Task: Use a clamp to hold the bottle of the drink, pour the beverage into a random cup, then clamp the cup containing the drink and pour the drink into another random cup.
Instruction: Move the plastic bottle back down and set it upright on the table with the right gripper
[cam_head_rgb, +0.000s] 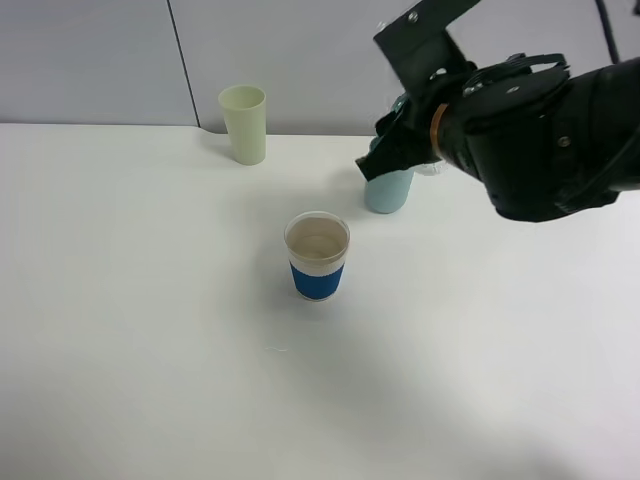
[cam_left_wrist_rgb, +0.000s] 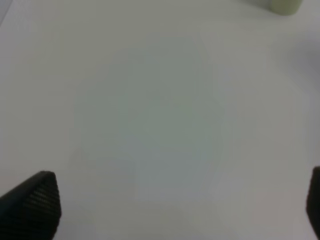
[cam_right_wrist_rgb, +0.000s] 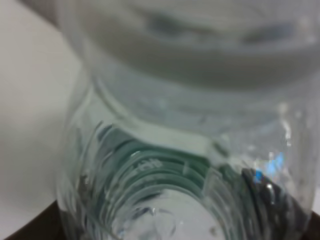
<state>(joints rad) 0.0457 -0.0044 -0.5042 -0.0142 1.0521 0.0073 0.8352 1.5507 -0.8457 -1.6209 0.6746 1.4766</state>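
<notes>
The clear plastic bottle (cam_right_wrist_rgb: 165, 150) fills the right wrist view from close up. My right gripper (cam_head_rgb: 405, 150) is shut on it at the back right of the table, and the arm hides all but a sliver of the bottle (cam_head_rgb: 430, 168). A light blue cup (cam_head_rgb: 388, 190) stands just below that gripper. A clear cup with a blue band (cam_head_rgb: 318, 255) stands mid-table with pale drink inside. A pale green cup (cam_head_rgb: 243, 123) stands at the back. My left gripper (cam_left_wrist_rgb: 174, 202) is open over bare table, out of the high view.
The white table (cam_head_rgb: 150, 330) ends at a grey wall behind the cups. The bulky right arm (cam_head_rgb: 540, 130) hangs over the back right corner. The pale green cup's base (cam_left_wrist_rgb: 285, 5) shows at the edge of the left wrist view.
</notes>
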